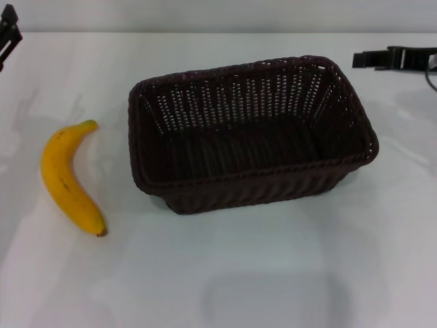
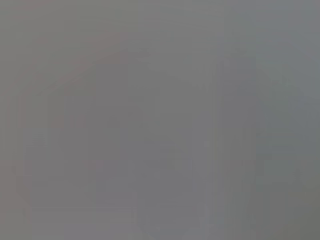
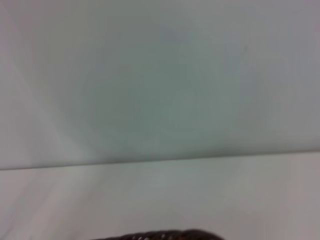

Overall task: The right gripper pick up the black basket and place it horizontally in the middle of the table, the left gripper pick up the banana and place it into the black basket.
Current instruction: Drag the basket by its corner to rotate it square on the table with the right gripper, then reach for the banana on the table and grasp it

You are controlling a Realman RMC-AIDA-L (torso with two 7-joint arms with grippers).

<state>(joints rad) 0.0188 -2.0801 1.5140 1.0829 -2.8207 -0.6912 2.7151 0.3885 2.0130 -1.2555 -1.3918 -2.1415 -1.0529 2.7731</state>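
The black basket [image 1: 252,133] stands upright and empty on the white table [image 1: 218,273], near the middle, its long side running roughly left to right with a slight tilt. A sliver of its dark braided rim [image 3: 165,235] shows in the right wrist view. The yellow banana [image 1: 68,176] lies on the table to the left of the basket, apart from it. My right gripper [image 1: 362,59] sits at the far right edge, beyond the basket's back right corner and clear of it. Only a black part of my left gripper [image 1: 8,34] shows at the top left corner, far from the banana.
The table's far edge [image 1: 218,32] meets a pale wall at the top of the head view. The left wrist view is a plain grey blur.
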